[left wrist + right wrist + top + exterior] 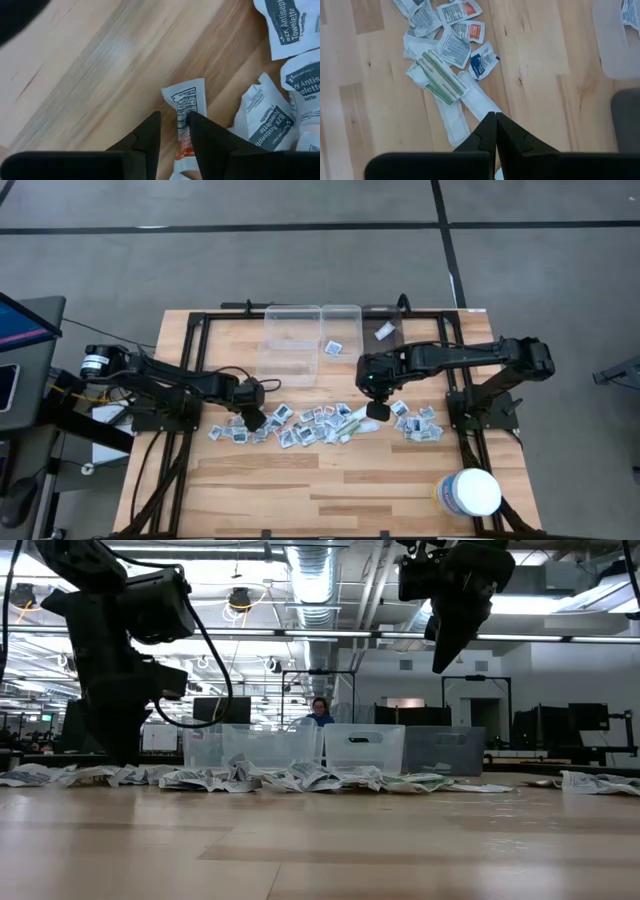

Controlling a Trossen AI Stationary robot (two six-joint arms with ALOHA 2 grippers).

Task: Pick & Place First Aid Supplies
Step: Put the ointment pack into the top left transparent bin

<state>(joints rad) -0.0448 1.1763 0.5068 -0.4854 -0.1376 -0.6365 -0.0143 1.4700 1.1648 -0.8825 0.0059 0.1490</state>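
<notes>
A: Where do the supplies lie?

B: The first aid supplies (320, 423) are strewn in a band across the middle of the desk (300, 490), with a smaller cluster (415, 425) near the right arm's base. Two clear bins (290, 340) and a dark grey one stand at the far edge; a packet or two already rest inside.

A: And the left end effector?

B: The left end effector (174, 132) is down at the left end of the band, fingers (150, 135) a little apart, straddling a narrow sachet (186, 117) with a reddish end. Whether the pads are touching it I cannot tell, but it isn't clamped.

A: The right one?

B: The right end effector (495, 131) hangs above the desk with its fingers pressed together and nothing between them, over the long white wrappers (465, 105) and the green-striped strip (442, 76).

A: So how should the left do its pick well?

B: I'd judge the sachet is thin and flat, so the tips need to reach right to the wood before closing, centred across its narrow width. Closing too high would probably slip over it. The towelette packets (265, 120) lie just beside, so it should keep clear of them, lift straight up, and only then travel to a bin.
</notes>
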